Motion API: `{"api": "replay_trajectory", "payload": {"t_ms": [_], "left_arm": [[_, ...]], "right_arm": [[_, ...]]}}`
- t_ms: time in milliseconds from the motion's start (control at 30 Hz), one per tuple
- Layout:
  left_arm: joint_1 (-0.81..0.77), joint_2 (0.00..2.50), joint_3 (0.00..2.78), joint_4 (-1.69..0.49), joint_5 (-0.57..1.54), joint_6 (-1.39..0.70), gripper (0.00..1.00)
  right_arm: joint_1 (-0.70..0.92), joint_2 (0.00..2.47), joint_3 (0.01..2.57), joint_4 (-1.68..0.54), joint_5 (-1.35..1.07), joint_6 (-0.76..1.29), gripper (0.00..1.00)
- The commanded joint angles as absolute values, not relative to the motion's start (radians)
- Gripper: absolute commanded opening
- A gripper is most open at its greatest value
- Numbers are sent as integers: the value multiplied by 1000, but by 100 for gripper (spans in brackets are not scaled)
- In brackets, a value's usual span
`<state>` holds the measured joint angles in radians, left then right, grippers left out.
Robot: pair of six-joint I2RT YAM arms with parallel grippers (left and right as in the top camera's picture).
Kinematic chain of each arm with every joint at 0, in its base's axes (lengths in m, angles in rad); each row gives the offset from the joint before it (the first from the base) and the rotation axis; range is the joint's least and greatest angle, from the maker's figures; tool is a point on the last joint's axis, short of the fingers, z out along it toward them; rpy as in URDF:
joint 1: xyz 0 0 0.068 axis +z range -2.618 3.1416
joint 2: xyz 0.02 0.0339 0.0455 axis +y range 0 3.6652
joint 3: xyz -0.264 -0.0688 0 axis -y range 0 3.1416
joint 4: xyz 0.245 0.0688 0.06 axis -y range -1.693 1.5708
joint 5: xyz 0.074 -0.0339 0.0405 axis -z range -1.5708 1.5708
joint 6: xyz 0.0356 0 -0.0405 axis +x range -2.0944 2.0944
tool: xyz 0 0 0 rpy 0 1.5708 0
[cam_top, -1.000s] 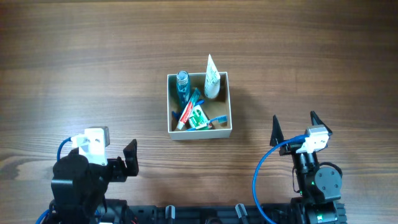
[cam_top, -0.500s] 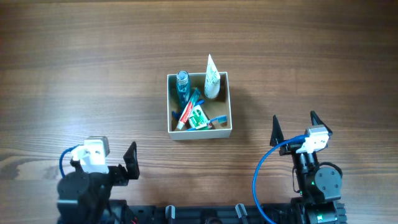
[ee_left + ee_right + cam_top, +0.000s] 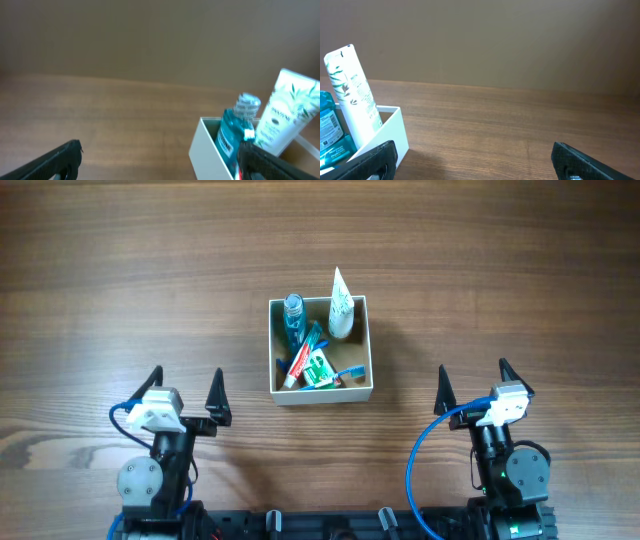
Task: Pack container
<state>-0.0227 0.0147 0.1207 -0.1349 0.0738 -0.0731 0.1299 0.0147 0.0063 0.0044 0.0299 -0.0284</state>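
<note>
The container [image 3: 273, 350], a square white-walled box with a tan inside, sits mid-table. It holds a blue mouthwash bottle [image 3: 293, 320], a white tube [image 3: 341, 308] leaning at its far right corner, a red and green toothpaste tube [image 3: 312, 365] and a blue toothbrush [image 3: 348, 370]. My left gripper [image 3: 186, 392] is open and empty at the near left. My right gripper [image 3: 471, 382] is open and empty at the near right. The left wrist view shows the container [image 3: 210, 150], bottle [image 3: 237, 130] and tube [image 3: 287, 107] to its right. The right wrist view shows the container [image 3: 390, 132] and tube [image 3: 355, 95] at left.
Brown wood-grain table all round. The arm bases stand at the near edge, left [image 3: 150, 485] and right [image 3: 510, 475], with blue cables.
The left arm has swung round to face the far side and is still moving, its fingers now spread wide like the right one. The right arm and the container have not moved.
</note>
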Motion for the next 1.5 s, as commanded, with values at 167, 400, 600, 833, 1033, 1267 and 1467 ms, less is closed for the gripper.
{"api": "replay_trajectory", "payload": {"t_ms": [167,400,600,833,1033,1267,1467], "left_arm": [[-6,3,6,-69,89,-64,100],[-6,3,6,-73,59,-56,100],[-6,3,6,-72,59,-98,100],[-6,3,6,-72,59,-98,100],[-6,3,6,-72,59,-98,100],[-6,3,6,-72,59,-98,100],[-6,3,6,-72,59,-98,100]], "right_arm": [[131,4,6,8,21,-38,100],[131,4,6,8,21,-38,100],[131,4,6,8,21,-37,100],[131,5,6,8,21,-38,100],[131,5,6,8,21,-37,100],[131,5,6,8,21,-38,100],[131,5,6,8,21,-38,100]]}}
